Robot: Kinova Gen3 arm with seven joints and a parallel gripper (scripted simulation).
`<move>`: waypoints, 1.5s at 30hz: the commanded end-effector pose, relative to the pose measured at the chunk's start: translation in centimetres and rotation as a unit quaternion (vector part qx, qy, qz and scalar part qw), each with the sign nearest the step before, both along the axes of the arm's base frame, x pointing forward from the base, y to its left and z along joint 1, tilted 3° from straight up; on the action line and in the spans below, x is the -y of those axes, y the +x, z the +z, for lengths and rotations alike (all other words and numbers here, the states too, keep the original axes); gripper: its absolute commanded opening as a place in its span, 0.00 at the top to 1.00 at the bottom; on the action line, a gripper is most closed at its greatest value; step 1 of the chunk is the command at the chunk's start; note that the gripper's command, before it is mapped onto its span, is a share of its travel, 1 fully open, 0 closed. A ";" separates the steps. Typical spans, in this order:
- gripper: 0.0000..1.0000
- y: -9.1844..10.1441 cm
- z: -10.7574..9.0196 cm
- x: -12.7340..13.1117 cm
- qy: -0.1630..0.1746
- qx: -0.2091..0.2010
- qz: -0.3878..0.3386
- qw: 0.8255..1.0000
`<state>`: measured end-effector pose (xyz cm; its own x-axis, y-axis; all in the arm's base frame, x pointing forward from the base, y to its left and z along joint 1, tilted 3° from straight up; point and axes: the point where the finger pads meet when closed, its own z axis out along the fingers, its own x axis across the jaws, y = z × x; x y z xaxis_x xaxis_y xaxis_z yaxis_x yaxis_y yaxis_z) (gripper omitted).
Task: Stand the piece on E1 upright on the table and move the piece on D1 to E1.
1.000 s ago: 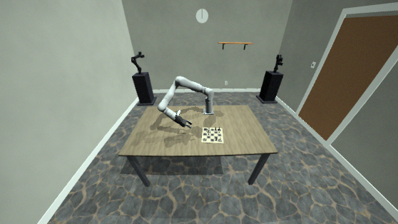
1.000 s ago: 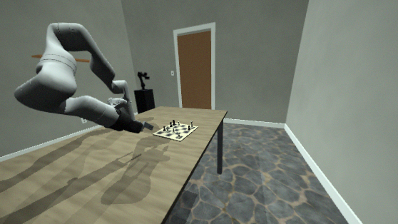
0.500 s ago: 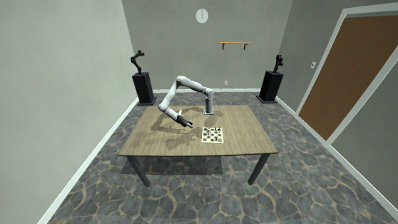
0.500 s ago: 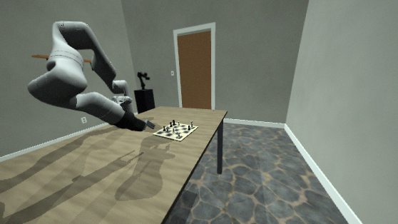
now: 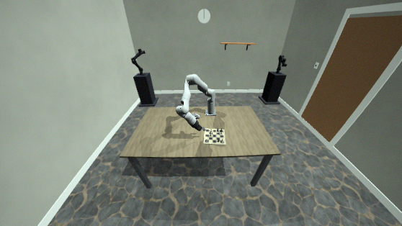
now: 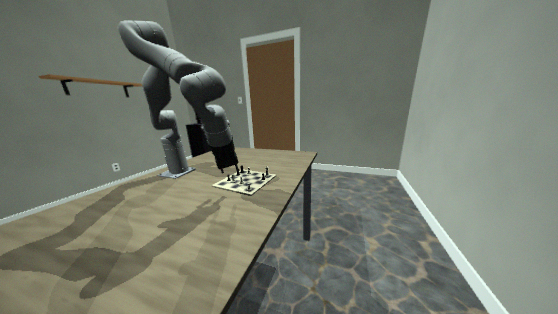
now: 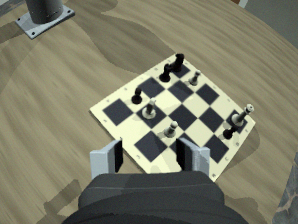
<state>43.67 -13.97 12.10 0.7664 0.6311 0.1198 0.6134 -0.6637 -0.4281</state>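
A small chessboard [image 5: 215, 143] [image 6: 223, 186] [image 7: 100, 110] lies on the wooden table [image 5: 162, 144] [image 6: 150, 225] [image 7: 80, 56]. Several black and white pieces stand on it. In the wrist view a tall black piece [image 7: 178, 64] is at the far corner, a pale piece [image 7: 150, 111] and a small white piece [image 7: 170, 129] stand near the middle, and a black piece [image 7: 238, 120] is at the right edge. The edge letters are too small to read. My gripper [image 5: 202, 129] [image 6: 235, 171] [image 7: 149, 150] is open and empty, hanging low over the board's near edge.
The arm's base [image 5: 210, 108] [image 6: 175, 160] [image 7: 43, 3] is bolted to the table behind the board. The table's edge [image 6: 295, 175] runs close to the board's right side. Two black pedestals with small dark robot arms on top are on the floor at the back wall.
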 end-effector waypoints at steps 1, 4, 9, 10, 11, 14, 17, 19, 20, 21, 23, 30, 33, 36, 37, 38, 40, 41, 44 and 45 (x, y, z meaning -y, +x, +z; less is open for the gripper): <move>0.00 2.0 0.7 -3.9 -0.034 0.035 0.105 0.993; 0.00 3.1 1.0 -6.2 -0.059 0.060 0.188 0.979; 0.00 4.2 1.4 -8.6 -0.080 0.085 0.267 0.957; 0.00 4.8 1.7 -10.2 -0.085 0.099 0.301 0.945; 0.00 5.3 2.0 -10.9 -0.099 0.109 0.338 0.929; 0.00 6.2 2.5 -13.5 -0.108 0.132 0.397 0.902; 0.00 7.3 3.3 -16.4 -0.125 0.157 0.468 0.861; 0.00 7.8 3.8 -17.8 -0.133 0.169 0.501 0.838; 0.00 7.9 3.9 -18.4 -0.135 0.174 0.513 0.830; 0.00 8.1 4.1 -18.8 -0.137 0.178 0.522 0.823; 0.00 8.3 4.3 -19.4 -0.140 0.183 0.535 0.813; 0.00 8.3 4.3 -19.6 -0.141 0.184 0.538 0.811; 0.00 8.3 4.3 -19.7 -0.141 0.185 0.539 0.809; 0.00 8.3 4.4 -19.7 -0.141 0.185 0.540 0.809; 0.00 8.3 4.4 -19.7 -0.141 0.185 0.540 0.809; 0.00 8.3 4.4 -19.7 -0.141 0.185 0.540 0.809; 0.00 8.3 4.4 -19.7 -0.141 0.185 0.540 0.809; 0.00 8.3 4.4 -19.7 -0.141 0.185 0.540 0.809; 0.00 8.3 4.4 -19.7 -0.141 0.185 0.540 0.809; 0.00 8.3 4.4 -19.7 -0.141 0.185 0.540 0.809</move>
